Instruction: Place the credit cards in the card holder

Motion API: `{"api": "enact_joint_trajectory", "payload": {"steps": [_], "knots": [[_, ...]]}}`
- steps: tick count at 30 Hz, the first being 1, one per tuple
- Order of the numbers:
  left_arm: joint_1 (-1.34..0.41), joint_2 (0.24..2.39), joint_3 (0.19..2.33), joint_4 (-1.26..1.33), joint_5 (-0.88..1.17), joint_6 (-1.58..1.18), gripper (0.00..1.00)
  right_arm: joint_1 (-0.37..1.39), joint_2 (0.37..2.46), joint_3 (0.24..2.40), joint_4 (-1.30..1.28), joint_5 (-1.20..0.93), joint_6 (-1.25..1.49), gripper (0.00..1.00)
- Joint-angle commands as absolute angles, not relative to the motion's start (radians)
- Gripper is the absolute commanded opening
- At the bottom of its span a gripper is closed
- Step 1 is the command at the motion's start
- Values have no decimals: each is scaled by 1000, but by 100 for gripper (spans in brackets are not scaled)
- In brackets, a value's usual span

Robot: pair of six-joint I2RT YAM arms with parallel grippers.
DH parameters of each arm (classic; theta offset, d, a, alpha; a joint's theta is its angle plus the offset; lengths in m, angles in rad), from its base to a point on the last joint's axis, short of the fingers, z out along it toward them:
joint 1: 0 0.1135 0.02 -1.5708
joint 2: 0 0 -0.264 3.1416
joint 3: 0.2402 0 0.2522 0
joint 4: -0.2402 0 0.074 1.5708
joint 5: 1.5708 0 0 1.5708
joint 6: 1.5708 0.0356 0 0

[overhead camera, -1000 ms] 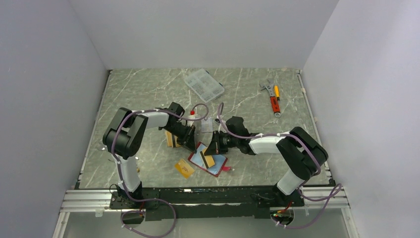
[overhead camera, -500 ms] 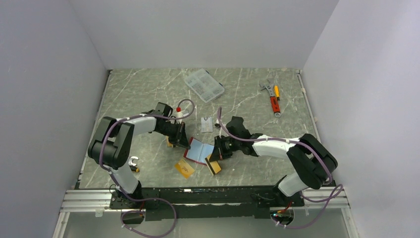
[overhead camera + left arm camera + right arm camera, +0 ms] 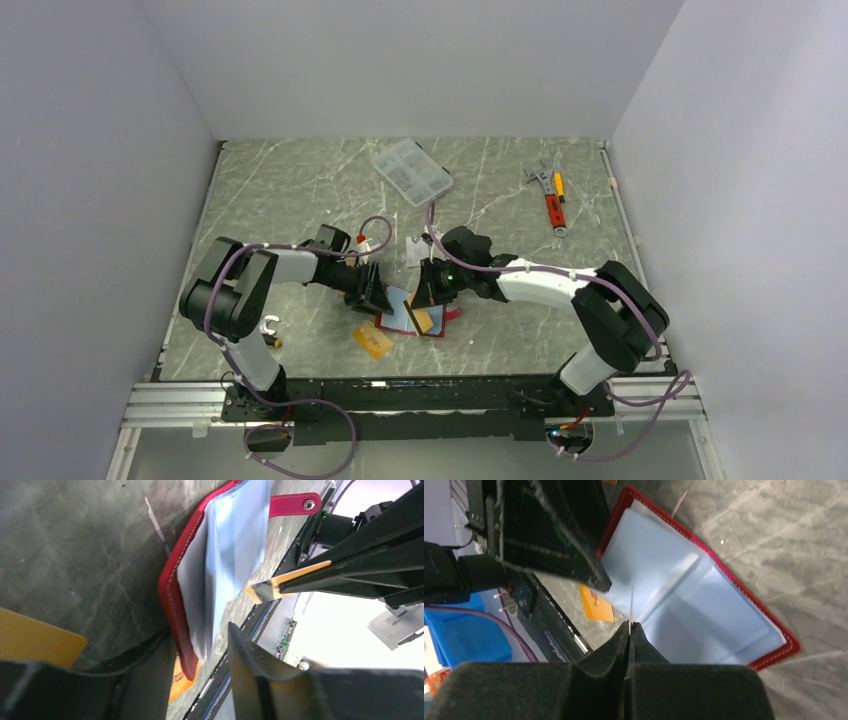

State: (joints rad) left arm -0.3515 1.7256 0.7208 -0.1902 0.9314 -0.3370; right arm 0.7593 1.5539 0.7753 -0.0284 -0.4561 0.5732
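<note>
card holder (image 3: 403, 309): open on the tabletop (image 3: 300, 190), blue side up
right gripper (image 3: 629, 625): jaws pinching 1 orange card (image 3: 290, 576) over it
left gripper (image 3: 198, 632): jaws apart, straddling its edge

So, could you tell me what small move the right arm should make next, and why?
Probably ease the right gripper down so the free edge of the orange-gold card enters a blue sleeve of the card holder. The card is pinched edge-on above the open holder, not yet in any pocket, and the left gripper, jaws open, straddles one edge of the holder, seemingly steadying it.
</note>
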Motion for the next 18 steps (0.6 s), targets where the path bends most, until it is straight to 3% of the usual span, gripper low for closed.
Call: {"api": "enact_joint_trajectory", "payload": {"steps": [1,5,7,8,9,10,18], "knots": [[-359,1678,719,-123,984,-338,50,754,1629,836,52,-478,615,0],[-359,1637,720,-151,976,-295,53,755,1681,852,71,-496,619,0],[-359,1619,731,-179,958,-263,60,755,1700,861,73,-508,617,0],[-358,1612,745,-213,943,-241,69,755,1707,865,73,-510,617,0],[-357,1604,763,-234,931,-212,87,755,1714,866,71,-515,616,0],[-356,1596,782,-267,924,-181,98,755,1720,867,70,-519,615,0],[-359,1510,919,-451,892,-14,99,755,1730,813,71,-532,596,0]]}}
